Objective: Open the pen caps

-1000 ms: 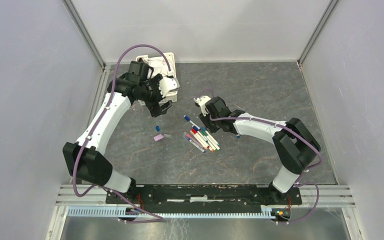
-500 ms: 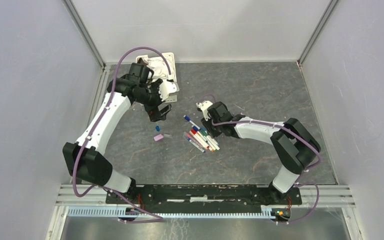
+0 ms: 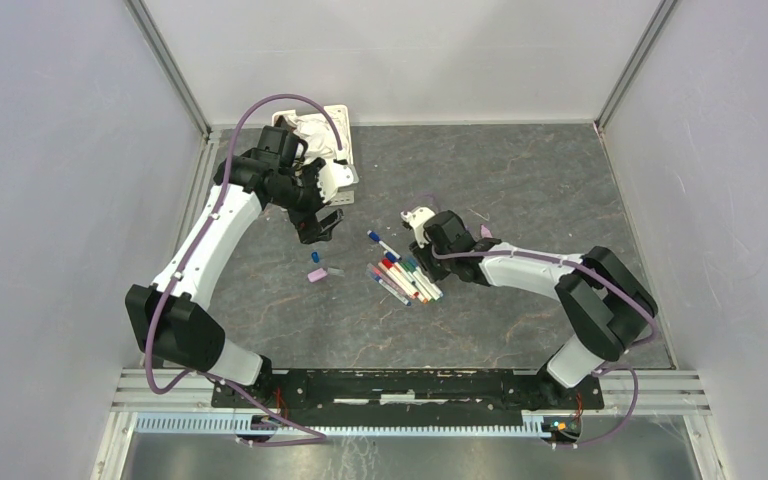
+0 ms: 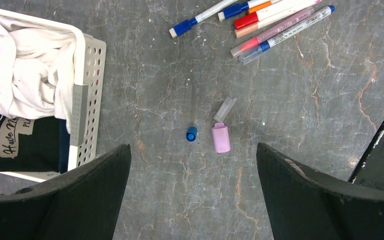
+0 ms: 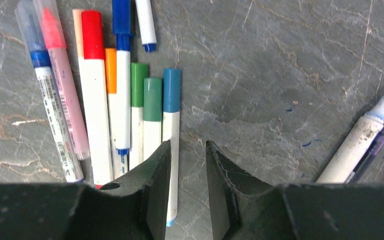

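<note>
Overhead, held left pincer [image 4: 192, 160] spread wide over blue cap [image 4: 191, 134] and pink cap [image 4: 221, 138]; right pincer [image 5: 187, 150] barely spread, empty.

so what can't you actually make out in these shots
- Right wrist view: the right fingers hide the lower ends of the capped pens; contact with the teal-capped pen is unclear.
- Right wrist view: the frame edge cuts off the pens on the right.
- Left wrist view: the basket runs off the left edge; cloth covers most of its contents.
- Top view: the loose caps are too small to show fine detail.
</note>
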Robot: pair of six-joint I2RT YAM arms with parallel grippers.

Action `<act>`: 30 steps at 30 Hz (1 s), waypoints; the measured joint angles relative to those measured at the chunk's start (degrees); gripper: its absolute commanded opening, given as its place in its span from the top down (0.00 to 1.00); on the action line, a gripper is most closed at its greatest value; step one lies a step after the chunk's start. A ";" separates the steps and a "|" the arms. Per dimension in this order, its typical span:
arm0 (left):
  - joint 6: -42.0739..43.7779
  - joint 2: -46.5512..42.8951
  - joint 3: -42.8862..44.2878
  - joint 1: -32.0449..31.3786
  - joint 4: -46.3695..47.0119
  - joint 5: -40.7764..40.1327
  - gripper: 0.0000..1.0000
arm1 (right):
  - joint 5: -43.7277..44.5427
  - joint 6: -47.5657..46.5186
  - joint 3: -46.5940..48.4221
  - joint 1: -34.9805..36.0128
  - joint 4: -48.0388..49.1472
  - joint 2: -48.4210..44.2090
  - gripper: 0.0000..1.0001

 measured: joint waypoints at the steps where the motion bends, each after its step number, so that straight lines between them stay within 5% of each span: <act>1: 0.02 0.00 0.00 0.00 0.00 0.00 0.00 | 0.00 0.00 -0.09 0.00 -0.68 -0.42 0.63; 22: 0.04 0.00 0.00 0.00 -1.46 0.26 0.00 | -1.60 0.85 -4.50 0.02 -3.67 -3.34 0.64; 30: 1.77 0.00 -0.04 0.00 -2.58 1.31 0.00 | -1.20 0.90 -4.50 -0.35 -1.86 -2.36 0.80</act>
